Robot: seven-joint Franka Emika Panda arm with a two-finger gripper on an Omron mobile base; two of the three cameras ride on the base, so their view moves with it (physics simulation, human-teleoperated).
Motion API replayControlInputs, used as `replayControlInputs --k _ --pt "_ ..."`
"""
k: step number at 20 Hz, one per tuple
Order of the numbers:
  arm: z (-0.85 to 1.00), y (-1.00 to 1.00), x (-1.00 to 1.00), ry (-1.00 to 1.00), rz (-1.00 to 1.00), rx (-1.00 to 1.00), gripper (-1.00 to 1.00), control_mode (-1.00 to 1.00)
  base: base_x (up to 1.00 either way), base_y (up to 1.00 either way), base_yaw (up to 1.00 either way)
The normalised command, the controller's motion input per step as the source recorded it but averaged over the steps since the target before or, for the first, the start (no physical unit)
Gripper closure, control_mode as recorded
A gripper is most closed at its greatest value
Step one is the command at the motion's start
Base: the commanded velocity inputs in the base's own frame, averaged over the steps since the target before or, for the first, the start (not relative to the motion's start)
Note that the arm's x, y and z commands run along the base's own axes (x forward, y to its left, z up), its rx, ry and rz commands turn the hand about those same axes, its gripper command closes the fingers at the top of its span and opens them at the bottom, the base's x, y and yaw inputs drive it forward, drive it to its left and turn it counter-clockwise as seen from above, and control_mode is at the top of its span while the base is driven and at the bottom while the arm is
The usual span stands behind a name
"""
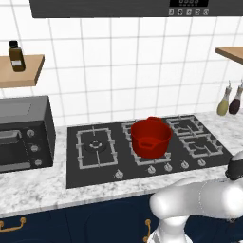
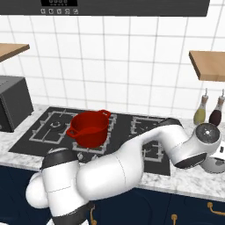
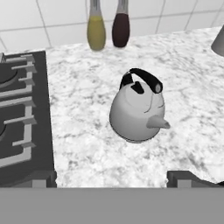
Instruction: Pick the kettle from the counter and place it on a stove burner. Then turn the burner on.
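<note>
Kettle (image 3: 138, 113) on counter (image 3: 87, 144) right of cooktop (image 3: 22, 122), two bottles (image 3: 108, 26) behind.

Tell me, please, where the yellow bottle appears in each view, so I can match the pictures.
Left base view: yellow bottle at the right edge, against the tiles.
Right base view: far right, at the foot of the tiled wall.
Hand view: top centre, beyond the kettle.
Shared landmark: the dark bottle directly to its right in all three.
</note>
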Motion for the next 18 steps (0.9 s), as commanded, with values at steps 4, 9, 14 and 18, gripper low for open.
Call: replayControlInputs --k 4,9,14,18 --pt "-0.11 -0.40 0.19 0.00 0.00 0.00 -1.00 -1.00 0.00 0.00 0.00" --pt "-0.21 -0.21 0.27 0.00 0.01 0.00 -1.00 -1.00 0.00 0.00 0.00" --pt "-0.30 -0.15 0.06 0.00 0.01 0.00 -1.00 -1.00 0.00 0.00 0.00" --pt "-0.19 -0.06 0.02 0.00 0.02 0.00 -1.00 -1.00 0.00 0.00 0.00"
